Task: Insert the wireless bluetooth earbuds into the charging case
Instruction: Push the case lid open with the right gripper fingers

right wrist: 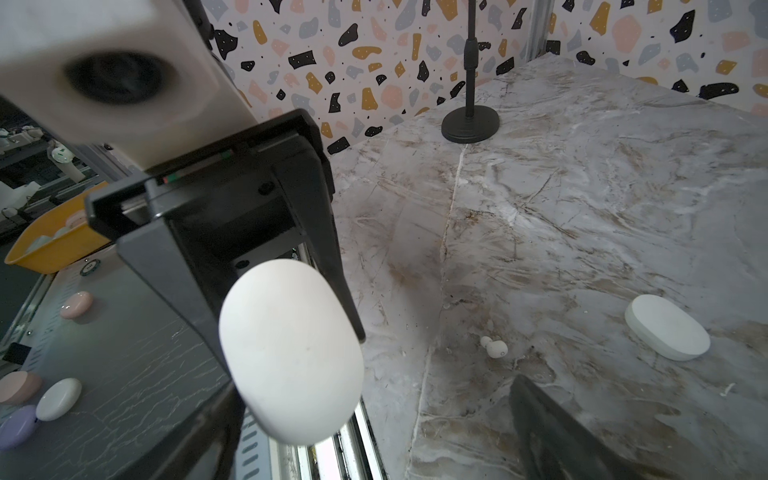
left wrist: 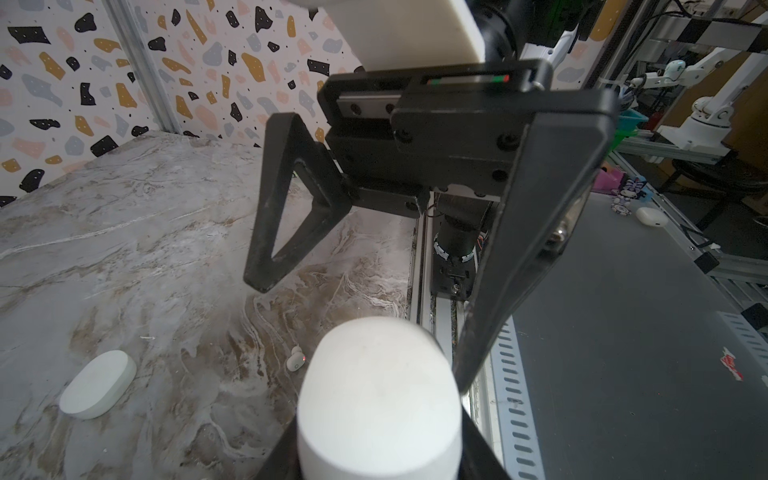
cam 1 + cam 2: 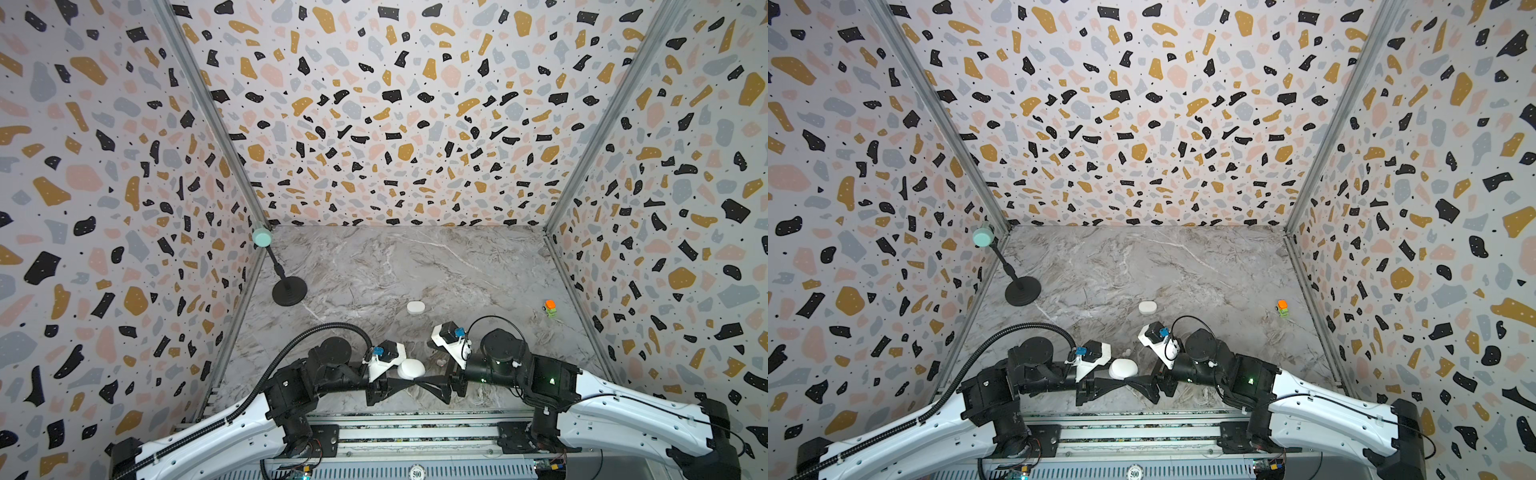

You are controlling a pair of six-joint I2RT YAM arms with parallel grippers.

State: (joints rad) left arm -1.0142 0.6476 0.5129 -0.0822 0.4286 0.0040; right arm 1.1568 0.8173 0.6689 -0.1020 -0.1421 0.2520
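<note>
Charging case [image 2: 378,395]: white, lid closed, clenched by left gripper [image 1: 291,349]. Right gripper [image 2: 363,332]: released, jaws wide, facing it. We judge: steady case, prise lid gently; earbud [image 1: 494,347] lies nearby.

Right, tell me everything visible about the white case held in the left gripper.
The white case is a smooth, matte-looking plastic pebble, oval and rounded, with no seam or opening showing from these angles. The left gripper is shut on it, holding it off the marble table near the front edge. The open right gripper faces it closely; whether they touch cannot be told.
</note>
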